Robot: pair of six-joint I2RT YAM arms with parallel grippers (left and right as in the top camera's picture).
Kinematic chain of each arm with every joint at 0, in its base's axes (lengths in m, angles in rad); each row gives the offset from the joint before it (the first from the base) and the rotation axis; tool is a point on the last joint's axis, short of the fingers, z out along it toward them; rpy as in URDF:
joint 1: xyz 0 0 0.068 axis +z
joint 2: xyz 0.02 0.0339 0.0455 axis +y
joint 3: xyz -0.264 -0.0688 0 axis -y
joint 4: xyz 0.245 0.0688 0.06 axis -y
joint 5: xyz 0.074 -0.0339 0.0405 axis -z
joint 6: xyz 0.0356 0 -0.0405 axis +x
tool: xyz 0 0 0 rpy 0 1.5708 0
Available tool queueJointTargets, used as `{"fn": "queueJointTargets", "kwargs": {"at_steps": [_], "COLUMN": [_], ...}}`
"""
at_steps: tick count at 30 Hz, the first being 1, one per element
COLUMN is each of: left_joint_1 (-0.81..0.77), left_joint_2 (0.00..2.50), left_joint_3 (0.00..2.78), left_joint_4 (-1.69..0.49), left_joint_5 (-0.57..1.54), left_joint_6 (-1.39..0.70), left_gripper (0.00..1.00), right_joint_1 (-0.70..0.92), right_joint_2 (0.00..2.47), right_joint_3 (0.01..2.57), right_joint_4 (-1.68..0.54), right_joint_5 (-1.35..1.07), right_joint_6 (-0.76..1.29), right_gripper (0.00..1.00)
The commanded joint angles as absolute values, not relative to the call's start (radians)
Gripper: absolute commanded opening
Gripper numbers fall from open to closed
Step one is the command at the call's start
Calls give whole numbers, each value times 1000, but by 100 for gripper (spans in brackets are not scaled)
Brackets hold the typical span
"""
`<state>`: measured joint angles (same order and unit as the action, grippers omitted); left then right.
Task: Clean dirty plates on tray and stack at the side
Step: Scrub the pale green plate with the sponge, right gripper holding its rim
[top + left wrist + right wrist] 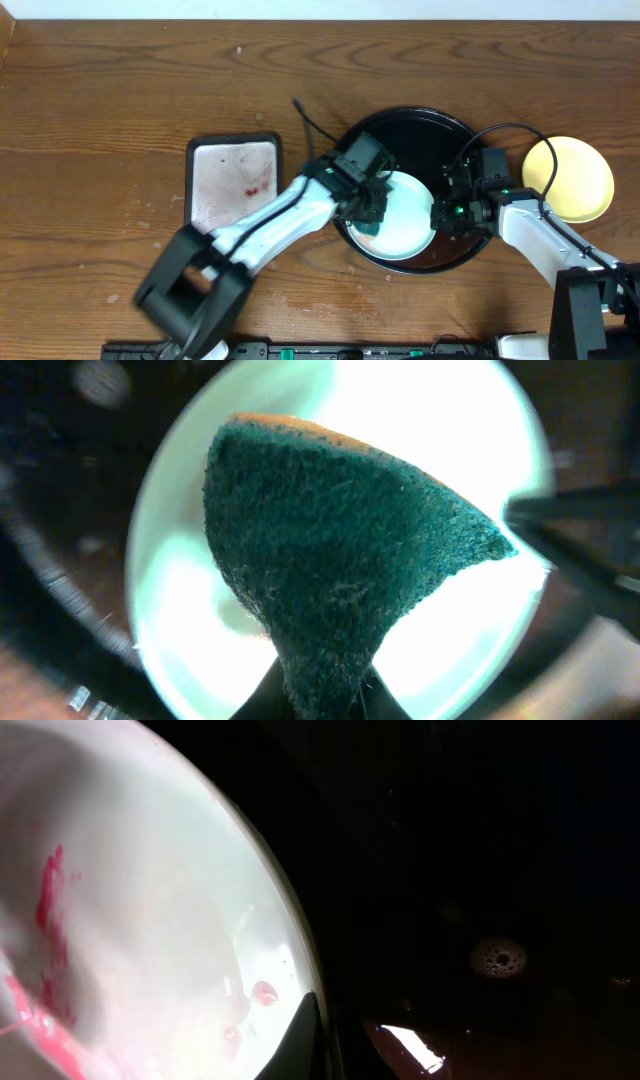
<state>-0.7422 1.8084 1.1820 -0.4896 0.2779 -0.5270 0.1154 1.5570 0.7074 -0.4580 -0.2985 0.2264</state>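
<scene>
Over the tray (400, 122), the left gripper (368, 216) was pinching a green sponge (330, 550), its scrubbing face turned up, above the pale plate (408, 228). The right gripper (447, 215) was pressed together at that plate's right rim, apparently pinching it so it would not slide. Red smears (50, 900) showed on the plate, which lay inside the tray; a yellow plate (568, 178) sat aside on the tabletop (100, 100).
</scene>
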Motion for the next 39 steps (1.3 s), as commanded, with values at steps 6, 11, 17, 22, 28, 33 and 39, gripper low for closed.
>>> {"fn": "queueJointTargets", "kwargs": {"at_steps": [6,11,17,22,28,33,39], "left_joint_1": [-760,-767,-823,-863,-834,-791,-756], "left_joint_2": [2008,2022,2023,2023,2023,2023,2023], "left_joint_3": [1242,1242,1242,1242,1242,1246,1277], "left_joint_4": [-524,-497,-303,-298,-458,-648,-688], "left_joint_5": [185,180,356,315,36,-206,-187], "left_joint_6": [-631,-716,-724,-716,-715,-699,-690], "left_gripper": [8,7,7,7,7,8,8], "right_joint_1": [121,122,121,121,121,121,121], "right_joint_2": [1569,1569,1569,1569,1569,1569,1569], "right_joint_3": [703,703,703,703,703,703,703], "right_joint_4": [-471,-472,-473,-480,-492,-497,-498], "right_joint_5": [-295,-288,-288,-288,-289,-288,-288], "right_joint_6": [208,208,208,208,208,207,207], "right_gripper": [1,1,1,1,1,1,1]}}
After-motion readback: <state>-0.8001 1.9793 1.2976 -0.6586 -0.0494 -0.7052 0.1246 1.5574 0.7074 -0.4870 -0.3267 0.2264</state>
